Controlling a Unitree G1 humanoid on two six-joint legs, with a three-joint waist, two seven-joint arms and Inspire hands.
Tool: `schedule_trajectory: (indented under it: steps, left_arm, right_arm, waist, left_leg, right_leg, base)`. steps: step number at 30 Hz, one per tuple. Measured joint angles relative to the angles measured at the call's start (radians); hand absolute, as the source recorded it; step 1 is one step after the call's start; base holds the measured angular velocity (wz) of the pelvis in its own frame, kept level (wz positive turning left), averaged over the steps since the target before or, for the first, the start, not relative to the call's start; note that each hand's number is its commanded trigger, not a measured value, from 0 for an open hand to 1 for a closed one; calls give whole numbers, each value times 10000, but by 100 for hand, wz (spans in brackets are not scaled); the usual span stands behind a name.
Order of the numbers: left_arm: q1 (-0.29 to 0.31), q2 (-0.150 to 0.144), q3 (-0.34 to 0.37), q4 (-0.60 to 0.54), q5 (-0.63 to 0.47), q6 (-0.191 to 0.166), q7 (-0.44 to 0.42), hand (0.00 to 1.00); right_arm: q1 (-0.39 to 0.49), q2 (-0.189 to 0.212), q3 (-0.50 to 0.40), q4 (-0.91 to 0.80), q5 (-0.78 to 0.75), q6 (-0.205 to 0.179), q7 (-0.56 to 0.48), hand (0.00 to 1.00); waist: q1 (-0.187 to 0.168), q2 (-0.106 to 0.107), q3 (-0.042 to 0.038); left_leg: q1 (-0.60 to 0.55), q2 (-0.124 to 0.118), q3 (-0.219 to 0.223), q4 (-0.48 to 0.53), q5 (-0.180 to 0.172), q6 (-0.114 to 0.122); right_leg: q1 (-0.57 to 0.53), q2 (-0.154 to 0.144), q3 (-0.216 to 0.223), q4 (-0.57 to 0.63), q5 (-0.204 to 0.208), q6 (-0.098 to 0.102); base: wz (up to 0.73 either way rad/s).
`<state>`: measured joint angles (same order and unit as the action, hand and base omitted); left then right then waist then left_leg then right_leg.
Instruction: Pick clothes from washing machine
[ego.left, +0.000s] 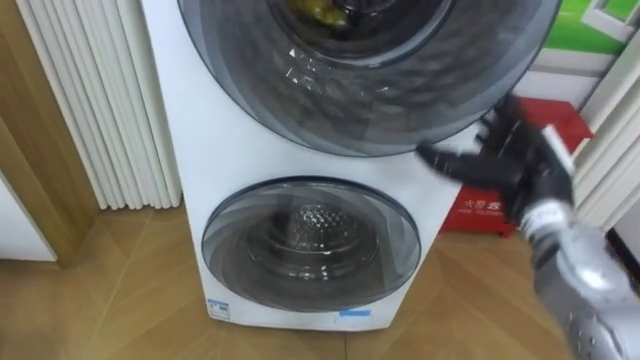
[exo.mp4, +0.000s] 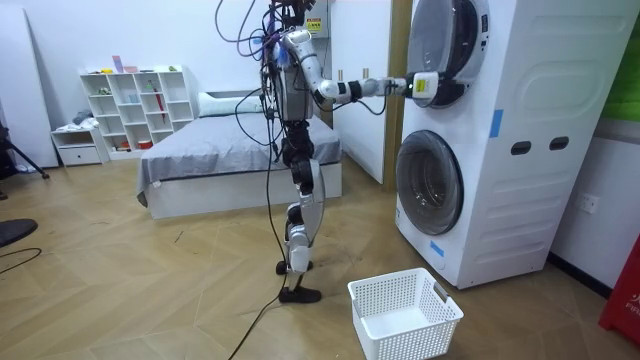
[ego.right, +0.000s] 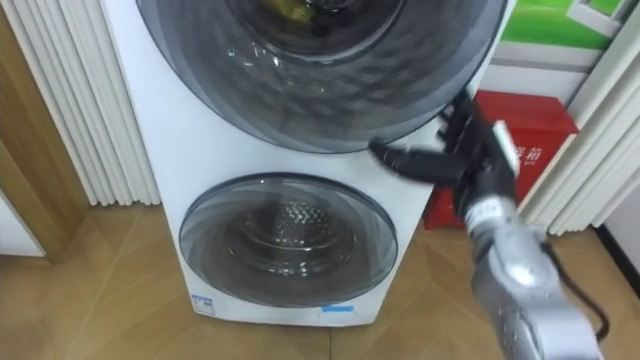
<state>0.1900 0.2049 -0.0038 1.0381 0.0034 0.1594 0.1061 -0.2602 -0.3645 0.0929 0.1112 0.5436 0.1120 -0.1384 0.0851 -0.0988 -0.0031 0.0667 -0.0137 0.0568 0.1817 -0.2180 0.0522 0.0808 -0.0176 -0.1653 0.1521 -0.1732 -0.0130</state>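
A white stacked washing machine (ego.left: 190, 120) stands in front of me, with two round smoked-glass doors. Through the upper door (ego.left: 370, 70) I see a yellowish-green cloth (ego.left: 318, 10) inside the drum. My right hand (ego.left: 515, 155) is at the lower right rim of that upper door, open, with the fingers spread and the thumb pointing left along the rim. The lower door (ego.left: 312, 240) is closed, and its metal drum shows behind the glass. In the room view I stand upright facing the machine (exo.mp4: 520, 130), right hand (exo.mp4: 420, 87) stretched out to the upper door.
A red box (ego.left: 545, 120) stands on the floor right of the machine, and a white ribbed panel (ego.left: 90, 100) is on its left. An empty white laundry basket (exo.mp4: 405, 312) sits on the wooden floor beside my feet. A bed (exo.mp4: 220, 160) lies behind me.
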Motion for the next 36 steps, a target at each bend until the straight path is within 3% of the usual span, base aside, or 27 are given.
schedule_trajectory:
  steps: [3, 6, 12, 19, 25, 30, 36]
  left_arm:
    - [129, 2, -9, 144, -5, -89, 2, 0]
    - [206, 2, -14, 460, 23, -132, 3, 0]
    - [310, -10, -4, 659, 87, -135, 2, 0]
    - [354, -62, 3, 818, 94, -150, 0, 0]
    - [452, -203, 240, 910, 94, -386, -2, 0]
    - [473, -282, 393, 913, 97, -395, -1, 0]
    - [474, -284, 402, 899, 95, -575, 1, 0]
  right_arm:
    - [346, 3, 19, -198, 122, -43, 176, 0]
    - [1005, 53, 45, -567, -34, -54, 655, 0]
    - [1639, 99, 48, -941, -630, -48, 1428, 0]
    - [1639, 104, -144, -1815, -665, 131, 1398, 0]
    - [1639, 105, -603, -2843, -600, 739, 1266, 0]
    - [1430, 101, -1536, -4434, -257, 563, 1028, 0]
    - [1306, 102, -1649, -4994, 80, 399, 759, 0]
  waist:
    - [-8, 98, 17]
    - [-62, 161, -19]
    - [-252, 263, 28]
    - [-352, 217, 4]
    - [-529, 221, 7]
    - [-520, 214, -18]
    - [-554, 171, -42]
  left_leg:
    - [114, -3, -27, -5, 0, 0]
    - [165, 1, -35, -19, 0, 0]
    - [157, 4, 15, -70, -8, -13]
    - [157, 10, 142, 4, -8, -12]
    - [108, 8, 210, -25, -8, -13]
    - [-73, 12, 211, 19, -8, -13]
    - [-63, 23, 212, 40, -8, -13]
  right_leg:
    - [107, 0, 30, -12, 29, 14]
    - [203, 3, 83, -12, 29, 15]
    - [161, 8, 108, 36, 33, 10]
    - [148, 13, 178, 70, 47, 5]
    - [4, 35, 161, 186, 46, 5]
    - [-171, 29, 162, 185, 46, 5]
    - [-135, 15, 146, 177, 46, 5]
  base:
    - [1]
    - [0]
    - [0]
    - [-3]
    - [-3]
    - [0]
    - [0]
